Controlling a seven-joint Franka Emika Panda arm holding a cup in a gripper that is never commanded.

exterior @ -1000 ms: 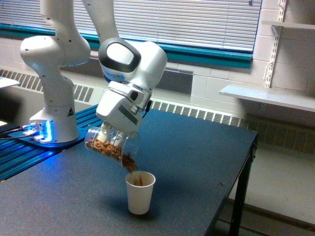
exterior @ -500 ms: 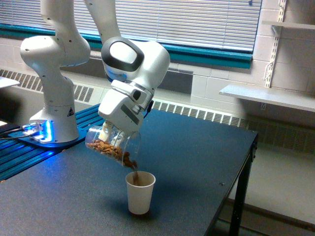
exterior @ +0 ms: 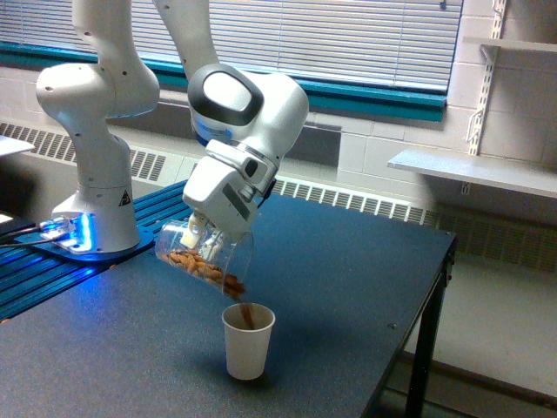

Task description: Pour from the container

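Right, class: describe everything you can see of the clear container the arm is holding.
The container is a clear, wide-mouthed plastic cup, tipped steeply with its mouth down toward the exterior view's right. The end effector grips it near its raised base. Brown pieces lie along its lower wall and spill from the lip into the white paper cup on the dark table. It touches neither.

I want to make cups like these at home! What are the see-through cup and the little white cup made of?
The container looks like clear, glossy plastic: the brown pieces inside show through its wall. The white cup looks like matte paper, opaque with a thin rolled rim, though that is less certain.
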